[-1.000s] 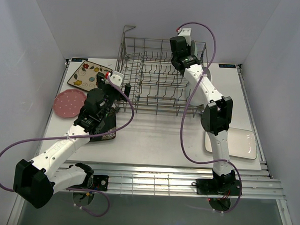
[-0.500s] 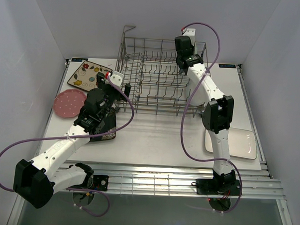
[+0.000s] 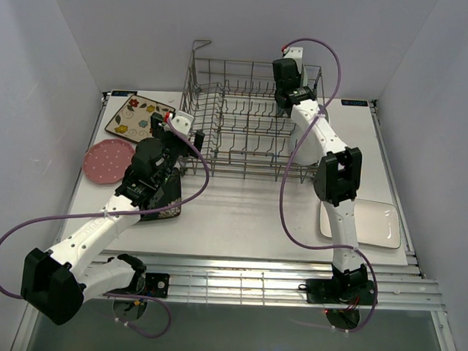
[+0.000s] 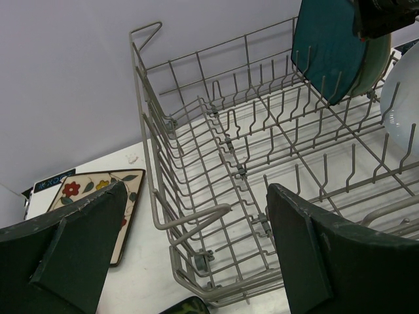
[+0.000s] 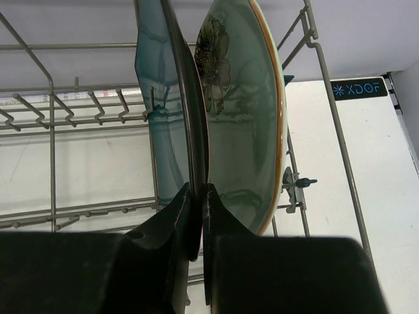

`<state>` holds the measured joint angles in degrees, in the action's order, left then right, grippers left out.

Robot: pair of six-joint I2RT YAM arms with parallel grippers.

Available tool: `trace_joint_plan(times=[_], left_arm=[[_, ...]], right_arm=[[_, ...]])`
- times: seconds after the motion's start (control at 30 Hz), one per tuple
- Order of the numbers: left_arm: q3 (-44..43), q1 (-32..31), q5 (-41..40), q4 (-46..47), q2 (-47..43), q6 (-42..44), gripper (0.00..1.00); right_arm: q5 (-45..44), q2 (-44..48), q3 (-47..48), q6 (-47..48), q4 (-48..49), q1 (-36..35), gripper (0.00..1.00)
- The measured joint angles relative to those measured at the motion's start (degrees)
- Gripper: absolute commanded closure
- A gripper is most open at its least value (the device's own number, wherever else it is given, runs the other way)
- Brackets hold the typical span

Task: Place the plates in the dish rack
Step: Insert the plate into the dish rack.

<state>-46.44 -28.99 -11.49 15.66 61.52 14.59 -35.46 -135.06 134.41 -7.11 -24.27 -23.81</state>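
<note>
Right gripper (image 5: 198, 209): jaws pinched almost together on the near rim of the teal square plate (image 5: 157, 98). The arm reaches over into the far right corner of the dish rack (image 3: 236, 121).
Teal square plate: stands on edge between the tines in that far right corner, with its thin dark rim clamped between the fingers.
Mint-green round plate (image 5: 245, 111): stands upright just to the right of the teal one, very close. It has an orange rim and a flower print on its face. Whether the two plates touch cannot be told.
White plate (image 4: 402, 98): stands in the rack on the right side, nearer than the green plate and cut off by the edge of the left wrist view.
Left gripper (image 4: 196, 196): jaws spread wide with nothing between them. It hangs just off the rack's near left corner, facing into the basket.
Dish rack: a grey wire basket with tall sides, at the far middle of the table (image 3: 240, 215).
Cream floral square plate (image 3: 135, 117): lies flat at the far left, beside the rack.
Pink dotted round plate (image 3: 106, 161): lies flat at the left edge, nearer than the floral one.
Dark patterned square plate (image 3: 164, 205): lies flat under the left arm, mostly hidden.
White rectangular plate (image 3: 379, 225): lies flat at the near right, partly behind the right arm.
</note>
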Motion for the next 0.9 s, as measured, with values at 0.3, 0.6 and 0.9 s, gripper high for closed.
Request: trace_joint_plan(times=[0.3,0.6,0.9], left_arm=[[0.0,0.0,-0.07,0.02,0.0,0.0,0.02],[0.0,0.0,-0.09,0.02,0.0,0.0,0.02],[0.0,0.0,-0.07,0.04,0.0,0.0,0.02]], right_arm=[[4.66,0.0,-0.09,-0.44,-0.09,-0.72,0.67],[5.99,0.55,-2.91,-0.7,-0.94,-1.44,0.51],[4.85,0.76,-3.06,-1.29,-1.55,-1.4,0.74]])
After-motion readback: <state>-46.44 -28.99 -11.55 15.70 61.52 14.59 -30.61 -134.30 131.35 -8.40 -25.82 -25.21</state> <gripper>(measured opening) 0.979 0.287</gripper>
